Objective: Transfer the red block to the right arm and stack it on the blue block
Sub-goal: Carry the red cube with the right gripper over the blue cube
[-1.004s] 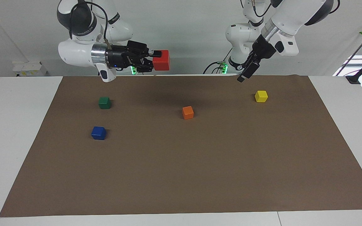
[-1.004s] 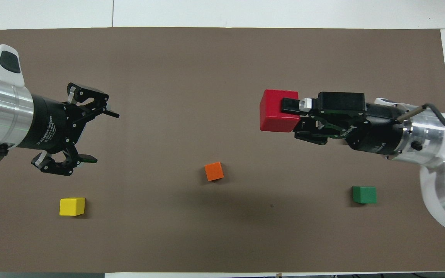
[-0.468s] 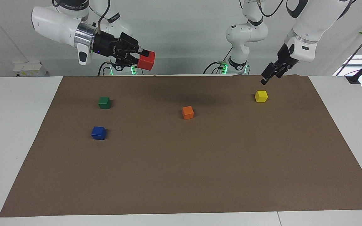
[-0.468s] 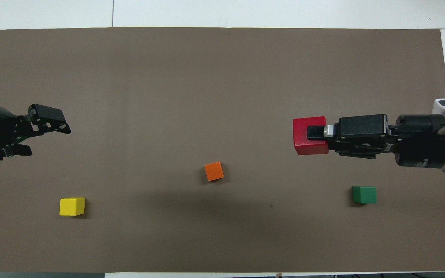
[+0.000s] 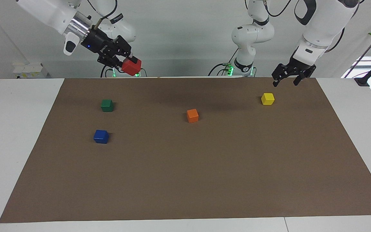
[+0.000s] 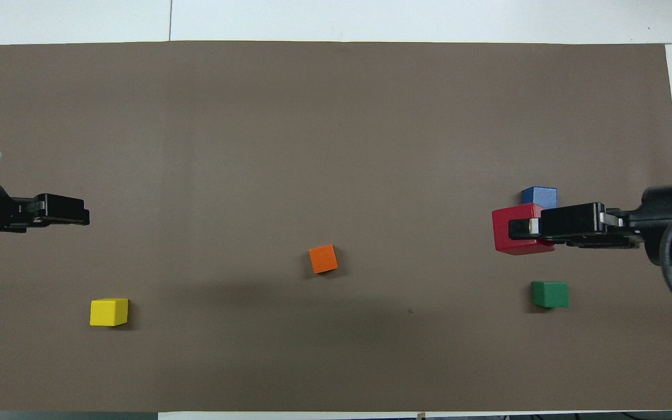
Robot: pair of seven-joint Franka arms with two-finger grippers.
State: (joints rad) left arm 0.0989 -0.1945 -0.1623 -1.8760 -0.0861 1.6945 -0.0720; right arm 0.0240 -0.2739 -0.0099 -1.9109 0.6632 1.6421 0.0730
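Observation:
My right gripper (image 5: 127, 63) is shut on the red block (image 5: 133, 67) and holds it high in the air, tilted downward, at the right arm's end of the brown mat. In the overhead view the red block (image 6: 508, 245) covers a corner of the blue block (image 6: 540, 195). The blue block (image 5: 101, 136) sits on the mat, far below the red block and apart from it. My left gripper (image 5: 285, 83) is open and empty, up in the air close to the yellow block (image 5: 267, 98). It also shows in the overhead view (image 6: 82, 213).
A green block (image 5: 107, 105) lies on the brown mat (image 5: 204, 177), nearer to the robots than the blue block. An orange block (image 5: 192, 115) lies mid-mat. My two white arms with green-lit bases stand along the robots' edge of the table.
My right gripper has swung the red block toward the right arm's end, tilting it downward. My left gripper has drawn back toward its own end, near the yellow block.

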